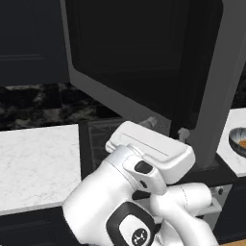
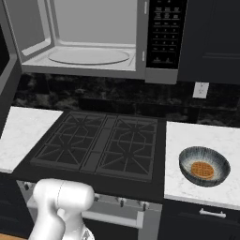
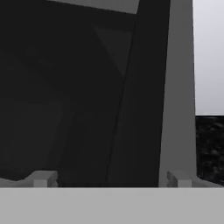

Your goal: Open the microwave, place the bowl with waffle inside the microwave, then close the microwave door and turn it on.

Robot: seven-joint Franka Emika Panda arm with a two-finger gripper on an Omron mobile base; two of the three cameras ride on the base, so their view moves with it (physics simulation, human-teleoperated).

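Note:
The microwave [image 2: 93, 70] hangs above the stove with its light grey inside and round turntable [image 2: 89, 56] showing. Its door [image 1: 144, 53] is swung wide open toward me, a grey frame around a dark window. My gripper [image 1: 167, 127] is open in front of the door's lower edge near the handle side, holding nothing. In the hand view the fingertips [image 3: 41, 179] stand wide apart in front of the door's dark glass and grey frame [image 3: 177, 87]. The dark ribbed bowl [image 2: 205, 165] sits on the right counter with the orange-brown waffle [image 2: 202, 169] in it. The bowl's edge [image 1: 239, 139] also shows at far right.
A black gas stove [image 2: 101, 143] lies under the microwave, between two white marble counters [image 2: 23, 136] [image 2: 197, 136]. The black button panel [image 2: 164, 33] is on the microwave's right side. Dark cabinets [image 2: 211, 37] flank it. A wall outlet [image 2: 200, 90] sits behind the right counter.

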